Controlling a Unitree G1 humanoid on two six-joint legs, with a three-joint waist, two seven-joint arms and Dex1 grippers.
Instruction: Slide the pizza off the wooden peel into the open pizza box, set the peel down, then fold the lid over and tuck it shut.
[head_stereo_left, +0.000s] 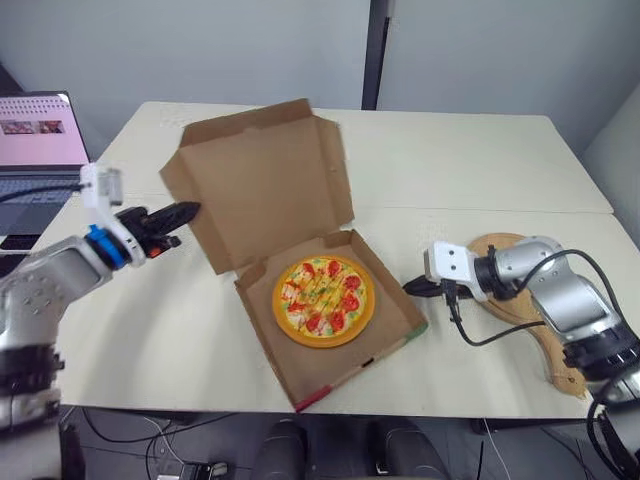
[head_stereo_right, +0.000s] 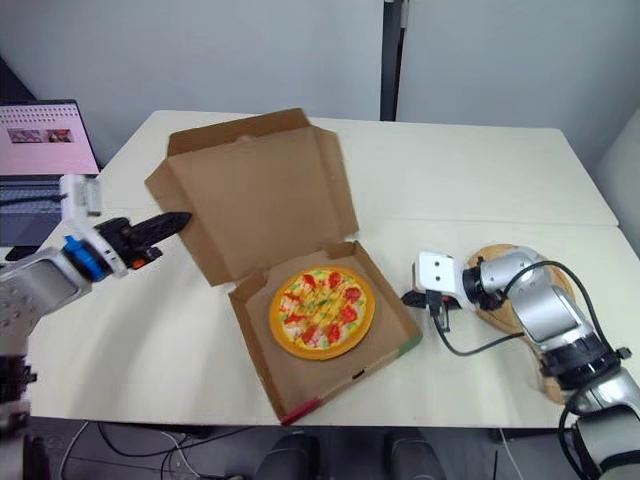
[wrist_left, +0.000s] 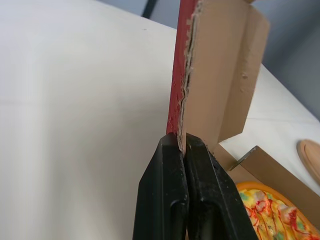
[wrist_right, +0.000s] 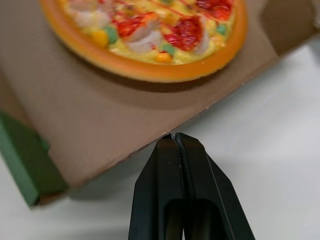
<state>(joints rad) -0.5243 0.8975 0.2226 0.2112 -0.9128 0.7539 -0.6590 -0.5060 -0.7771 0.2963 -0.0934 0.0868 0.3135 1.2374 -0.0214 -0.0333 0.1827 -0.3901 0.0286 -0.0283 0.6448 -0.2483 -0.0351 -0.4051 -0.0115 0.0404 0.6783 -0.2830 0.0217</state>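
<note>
While pizza (head_stereo_left: 323, 299) sits boxed, left gripper (head_stereo_left: 185, 211) clamps the upright lid (head_stereo_left: 265, 180) — right gripper (head_stereo_left: 412, 287), fingers together, beside the box (head_stereo_left: 393, 297), peel (head_stereo_left: 560, 362) beneath its arm.

Lid (head_stereo_left: 265, 185) of pizza box (head_stereo_left: 395, 312) stands upright, tilted back: wall between back of worktop and pizza (head_stereo_left: 323, 300). Left gripper (head_stereo_left: 192, 209) pinched on lid's left flap edge, fingers closed. Room above pizza open from front and right. Right gripper (head_stereo_left: 408, 287), fingers closed, tips touching box's right wall. Wooden peel (head_stereo_left: 497, 242) and black cable (head_stereo_left: 478, 341) take up right front corner. Bare worktop behind lid, at far right, at front left. Laptop (head_stereo_left: 35, 150) off left edge.
</note>
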